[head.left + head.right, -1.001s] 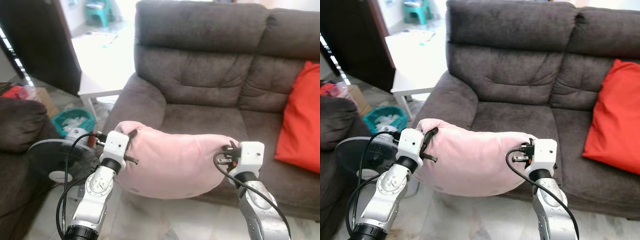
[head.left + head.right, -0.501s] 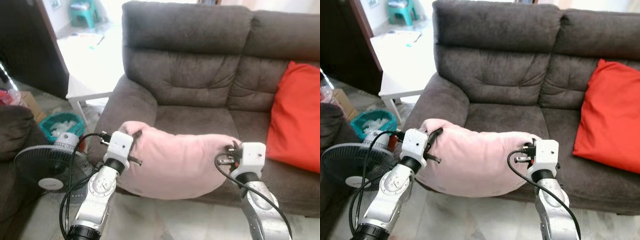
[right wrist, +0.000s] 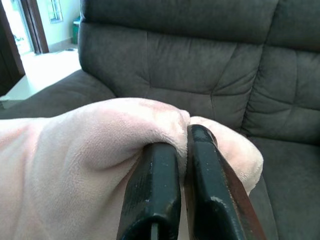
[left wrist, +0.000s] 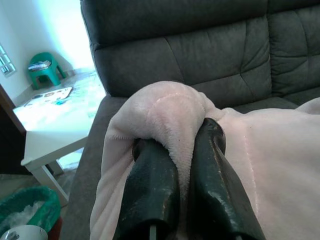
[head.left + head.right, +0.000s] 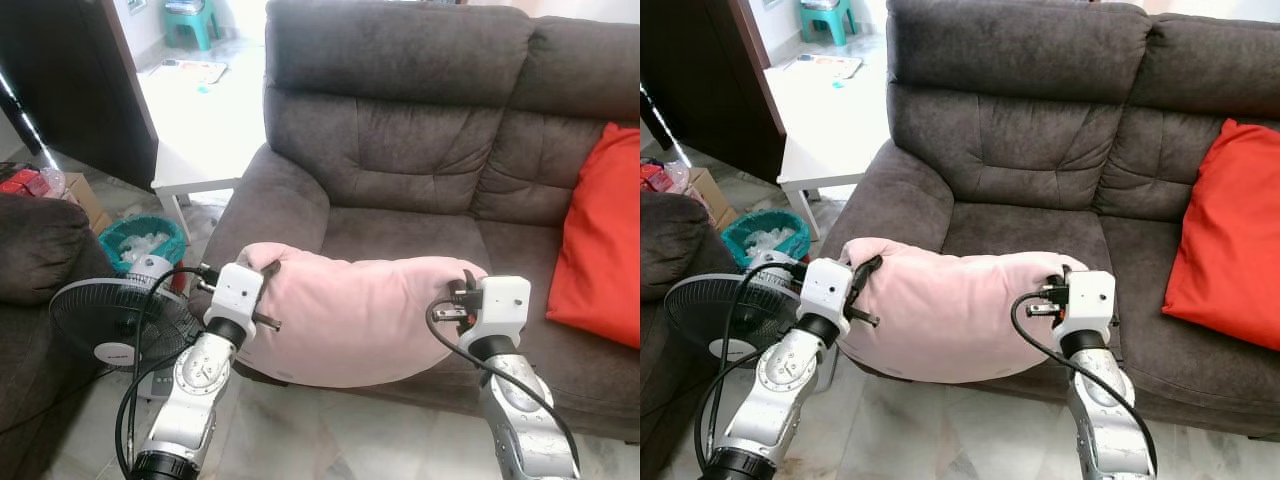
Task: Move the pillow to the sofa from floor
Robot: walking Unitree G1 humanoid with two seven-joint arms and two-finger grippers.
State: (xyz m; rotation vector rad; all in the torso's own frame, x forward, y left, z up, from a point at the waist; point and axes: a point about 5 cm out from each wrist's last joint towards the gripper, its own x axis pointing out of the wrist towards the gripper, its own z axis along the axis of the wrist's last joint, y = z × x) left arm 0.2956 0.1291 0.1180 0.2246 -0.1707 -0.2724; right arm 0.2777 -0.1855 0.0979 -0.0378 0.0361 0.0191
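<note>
A soft pink pillow hangs in the air between my two arms, just in front of the grey sofa's left seat cushion. My left gripper is shut on the pillow's left end, and in the left wrist view its fingers pinch a fold of pink fabric. My right gripper is shut on the pillow's right end; in the right wrist view its fingers clamp the pink cloth. The pillow's lower edge sags below the seat front.
An orange-red cushion leans at the sofa's right. To the left stand a floor fan, a teal bin, a white low table and a second dark sofa arm. Pale tiled floor lies below.
The camera view has shifted and the sofa sits slightly differently in frame. The pillow stays held between both grippers, a little higher against the seat front.
</note>
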